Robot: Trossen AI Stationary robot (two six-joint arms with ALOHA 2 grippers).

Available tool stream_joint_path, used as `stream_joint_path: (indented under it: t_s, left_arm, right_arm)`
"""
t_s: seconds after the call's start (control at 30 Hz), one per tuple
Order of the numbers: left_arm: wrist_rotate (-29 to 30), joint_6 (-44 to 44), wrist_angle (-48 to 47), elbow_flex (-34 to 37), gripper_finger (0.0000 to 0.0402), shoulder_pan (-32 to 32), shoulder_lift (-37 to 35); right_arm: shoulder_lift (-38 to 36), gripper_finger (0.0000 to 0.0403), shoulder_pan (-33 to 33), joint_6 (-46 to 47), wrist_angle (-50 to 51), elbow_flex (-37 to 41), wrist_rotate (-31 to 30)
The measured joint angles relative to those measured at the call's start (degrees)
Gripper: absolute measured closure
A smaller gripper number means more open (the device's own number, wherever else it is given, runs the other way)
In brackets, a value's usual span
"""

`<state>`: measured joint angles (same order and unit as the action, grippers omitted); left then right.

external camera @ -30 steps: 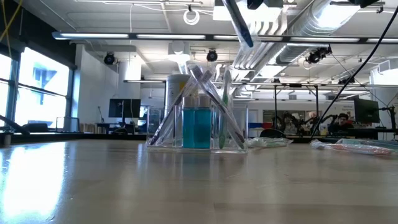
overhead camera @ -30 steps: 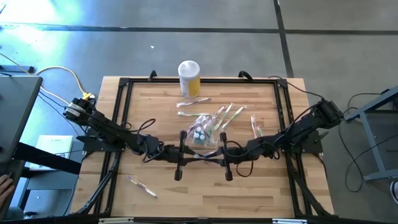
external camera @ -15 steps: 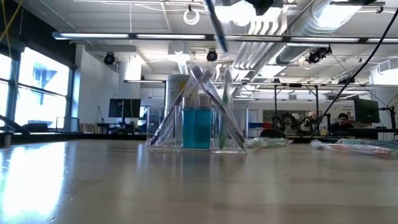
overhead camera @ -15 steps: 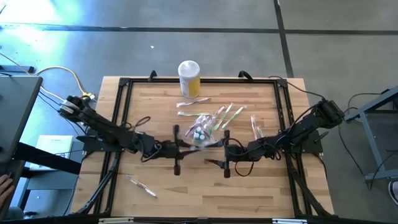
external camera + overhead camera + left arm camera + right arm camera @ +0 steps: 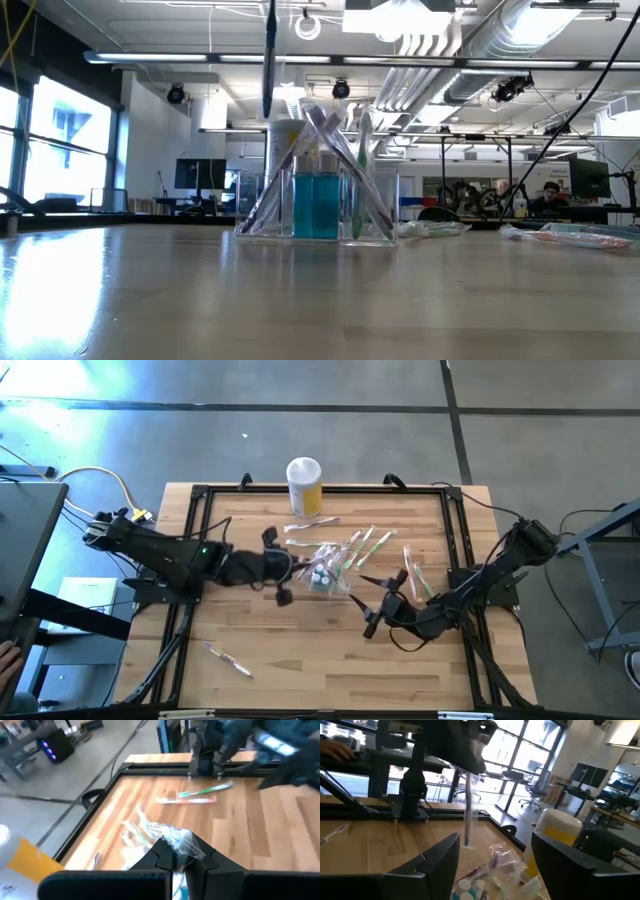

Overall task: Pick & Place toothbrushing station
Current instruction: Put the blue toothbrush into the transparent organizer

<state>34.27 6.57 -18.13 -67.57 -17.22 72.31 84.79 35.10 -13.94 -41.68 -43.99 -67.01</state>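
High view: the left gripper (image 5: pixel 290 568) has swung up from the table's middle and stays clamped on a wrapped toothbrush (image 5: pixel 468 815), just beside the clear container (image 5: pixel 325 573); the right gripper (image 5: pixel 388 592) has pulled back from it, fingers spread. Only the low view shows the container (image 5: pixel 318 188) upright, holding blue bottles and slanted brushes.
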Motion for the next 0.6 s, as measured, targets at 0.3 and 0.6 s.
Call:
stream_joint_path:
  t_s: [0.3, 0.6]
  left_arm:
    - [-9.6, 6.0, 0.4, 4.2, 0.0391, 12.3, -0.1]
    - [-13.9, 7.3, 5.9, 11.4, 0.0391, 15.2, -0.1]
  right_arm:
    - [-0.1, 0.0162, 3.1, -2.8, -1.2, 0.0, -1.9]
    - [-0.1, 0.0162, 4.7, -0.9, -1.0, 0.0, -1.9]
